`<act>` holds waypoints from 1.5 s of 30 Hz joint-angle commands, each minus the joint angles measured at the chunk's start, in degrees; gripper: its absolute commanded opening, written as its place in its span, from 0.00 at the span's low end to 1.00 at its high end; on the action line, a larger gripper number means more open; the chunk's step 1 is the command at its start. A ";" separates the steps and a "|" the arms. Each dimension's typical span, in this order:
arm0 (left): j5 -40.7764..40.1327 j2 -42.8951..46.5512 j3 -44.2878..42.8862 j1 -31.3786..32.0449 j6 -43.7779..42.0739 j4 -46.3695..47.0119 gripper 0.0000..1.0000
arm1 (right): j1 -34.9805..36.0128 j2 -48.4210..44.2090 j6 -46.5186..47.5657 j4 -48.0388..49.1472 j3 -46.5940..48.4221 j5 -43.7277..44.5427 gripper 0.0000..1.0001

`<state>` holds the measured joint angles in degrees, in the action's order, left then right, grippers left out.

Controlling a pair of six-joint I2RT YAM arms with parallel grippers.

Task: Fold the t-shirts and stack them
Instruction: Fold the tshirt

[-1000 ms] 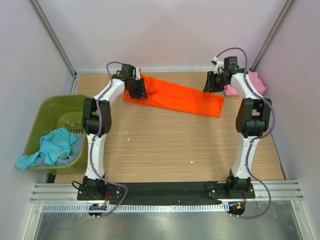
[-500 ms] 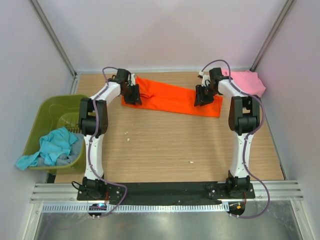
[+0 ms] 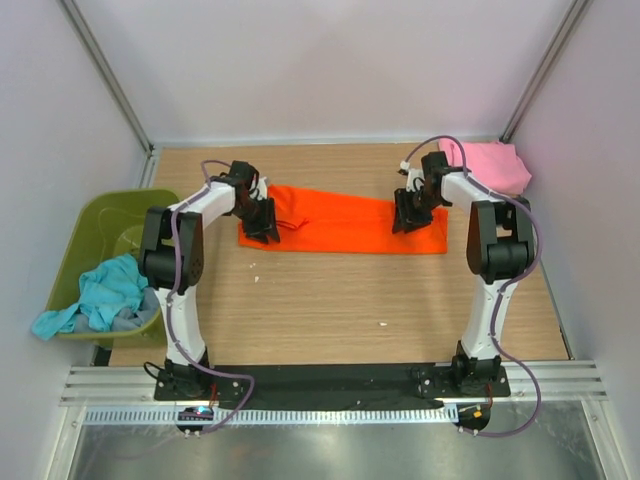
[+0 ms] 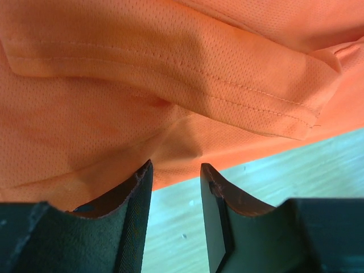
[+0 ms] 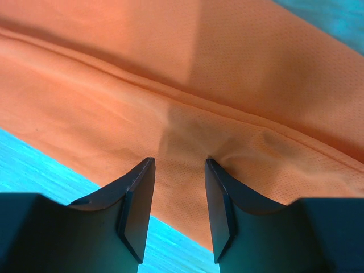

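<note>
"Two grippers: what did they press on?"
"My left gripper [image 4: 175, 170] pressed on the orange t-shirt [image 3: 340, 222] at one end, my right gripper [image 5: 179, 165] the other; it lay stretched across the table [image 3: 330, 300], far side."

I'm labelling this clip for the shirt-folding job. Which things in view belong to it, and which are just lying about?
For the job:
orange t-shirt
pink t-shirt
teal t-shirt

Just lying about:
olive-green tub, with the teal t-shirt draped over its near edge
</note>
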<state>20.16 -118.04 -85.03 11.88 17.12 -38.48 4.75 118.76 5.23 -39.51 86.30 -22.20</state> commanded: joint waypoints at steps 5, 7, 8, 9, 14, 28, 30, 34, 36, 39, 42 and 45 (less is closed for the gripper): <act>-0.65 7.64 3.83 0.78 1.07 -2.04 0.41 | -0.01 -1.87 0.74 -2.24 -0.87 3.03 0.47; -0.13 7.65 2.08 0.86 1.33 -1.95 0.41 | 0.08 -1.78 0.83 -2.33 -0.43 3.30 0.47; -0.04 7.47 1.46 0.86 1.33 -1.95 0.41 | 0.17 -1.69 0.92 -2.24 -0.43 3.39 0.47; -0.04 6.69 1.02 0.86 1.25 -1.86 0.41 | 0.08 -1.69 1.00 -2.07 -0.61 3.39 0.47; 0.31 2.04 -2.76 1.21 1.51 -0.46 0.41 | 0.43 -1.78 1.36 -1.63 -1.66 3.83 0.48; -8.39 -7.92 -34.94 1.92 -5.24 -2.55 0.43 | 1.13 -2.57 2.50 -1.63 -0.52 5.23 0.48; -7.86 -3.18 -31.88 1.83 -4.74 -4.32 0.43 | 1.22 -3.18 2.67 -1.45 -1.31 5.32 0.48; 0.54 5.88 -15.90 2.18 -0.52 -5.03 0.40 | 1.22 -4.24 2.85 -0.92 -2.80 5.76 0.48; 1.63 8.34 -8.41 3.23 -0.07 -6.33 0.40 | 1.22 -4.50 2.85 -1.19 -3.16 5.76 0.48; 2.51 8.00 -4.19 4.90 -0.25 -8.54 0.41 | 1.22 -4.68 2.94 -1.36 -3.16 5.76 0.48; 3.13 7.21 -2.68 5.35 -0.34 -7.40 0.42 | 1.40 -4.77 2.94 -1.54 -3.16 5.85 0.48; 3.13 4.40 -5.74 5.35 -0.42 -7.57 0.43 | 1.49 -4.94 2.94 -1.54 -3.25 5.85 0.48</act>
<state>21.50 -112.46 -87.83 17.67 16.38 -46.19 5.96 116.49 7.25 -40.34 83.92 -18.11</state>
